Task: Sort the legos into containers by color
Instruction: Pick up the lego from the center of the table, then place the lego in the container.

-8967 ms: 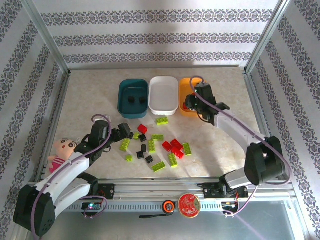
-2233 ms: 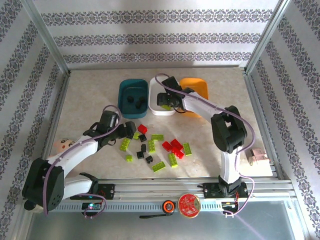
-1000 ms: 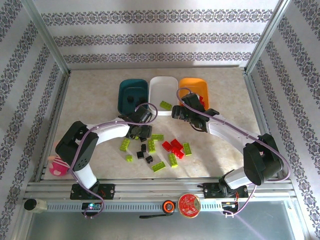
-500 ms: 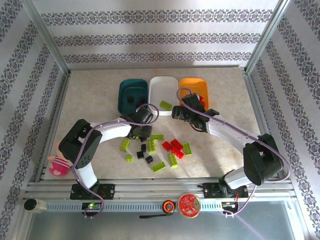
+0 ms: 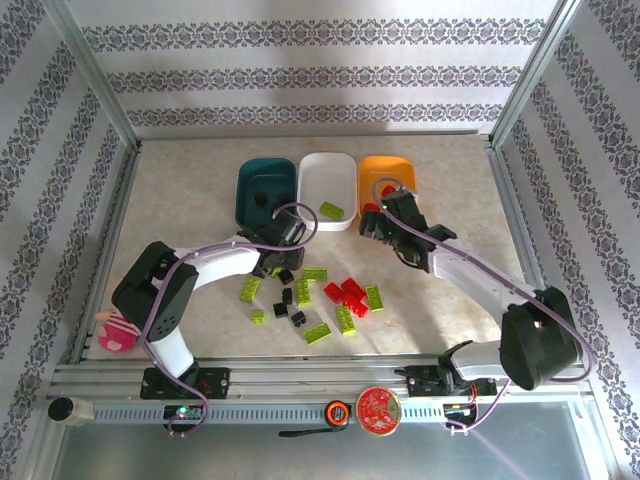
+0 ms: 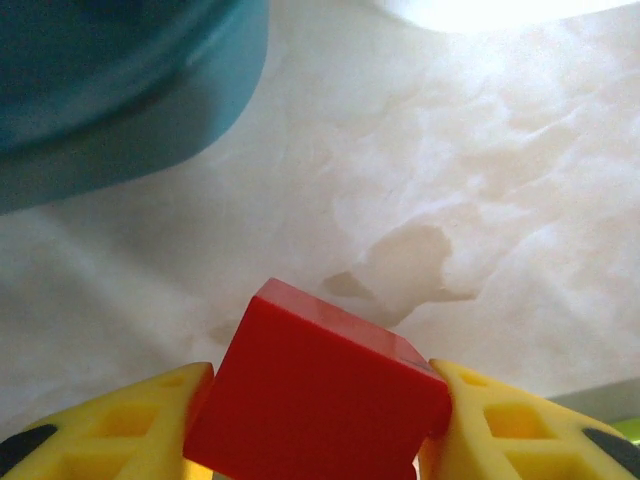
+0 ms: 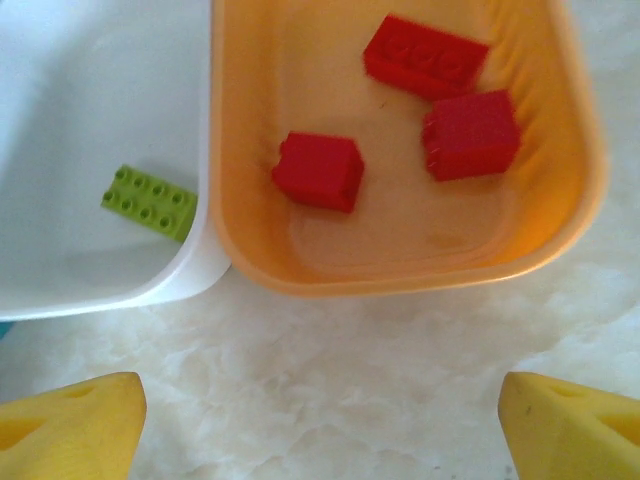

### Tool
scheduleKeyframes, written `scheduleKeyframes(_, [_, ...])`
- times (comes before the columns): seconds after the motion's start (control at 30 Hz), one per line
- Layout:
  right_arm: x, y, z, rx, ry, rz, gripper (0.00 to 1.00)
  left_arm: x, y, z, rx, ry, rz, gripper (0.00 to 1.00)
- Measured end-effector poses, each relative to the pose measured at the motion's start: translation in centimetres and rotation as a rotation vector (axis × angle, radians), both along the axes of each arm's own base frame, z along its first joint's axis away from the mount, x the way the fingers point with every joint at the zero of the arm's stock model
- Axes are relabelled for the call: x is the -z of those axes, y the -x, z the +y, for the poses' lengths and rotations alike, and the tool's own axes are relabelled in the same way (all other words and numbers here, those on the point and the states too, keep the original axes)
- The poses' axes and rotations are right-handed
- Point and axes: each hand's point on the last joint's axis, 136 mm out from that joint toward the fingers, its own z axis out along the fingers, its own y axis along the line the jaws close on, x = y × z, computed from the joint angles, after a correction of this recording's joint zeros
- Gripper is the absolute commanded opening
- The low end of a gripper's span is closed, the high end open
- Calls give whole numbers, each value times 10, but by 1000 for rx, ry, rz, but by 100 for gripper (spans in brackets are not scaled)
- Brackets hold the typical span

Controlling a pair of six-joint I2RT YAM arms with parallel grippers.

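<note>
top: loose legos (image 5: 345,293) lie just in front of the white tray (image 5: 320,185), left gripper (image 5: 277,262) front-left of it, right gripper (image 5: 372,222) front-right. left wrist: fingers (image 6: 120,425) clamp a red brick (image 6: 320,390) near the teal tray (image 6: 120,90). right wrist: fingers (image 7: 70,415) spread wide, empty; orange tray (image 7: 400,275), touching the white tray, holds three red bricks (image 7: 320,172).

Table (image 5: 180,200): beige, marbled | back row: teal tray (image 5: 246,192) with black bricks (image 5: 262,198), white tray (image 5: 325,178) with one lime brick (image 5: 331,210), orange tray (image 5: 398,168) | right gripper (image 5: 368,226) at the orange tray's near edge | left gripper (image 5: 278,265) down at the table, just in front of the teal tray | loose bricks (image 5: 322,296), red, lime and black, scattered nearer | pink doll (image 5: 115,333) at the left edge, partly hidden
</note>
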Motion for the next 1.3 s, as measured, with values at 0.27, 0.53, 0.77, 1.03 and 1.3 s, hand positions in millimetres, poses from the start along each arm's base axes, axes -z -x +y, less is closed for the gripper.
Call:
scheduleKeyframes(0.27, [-33,13,-64,169,-17,-121,92,-79,-33,-78,109,178,-130,33])
scheduleKeyframes(0.53, [-37,29,-81,211,-21,-145,92,-103,-100,-167,194,354,-167,34])
scheduleKeyframes(0.77, [-23,37,-81,200,-15,-104,93,-90,-145,-222,236,425,-140,46])
scheduleKeyframes(1.03, [-5,48,-71,148,-50,-57,93,-100,-156,-244,244,519,-90,82])
scheduleKeyframes(1.3, [26,53,-45,27,-71,50,90,-125,-130,-200,189,549,-63,96])
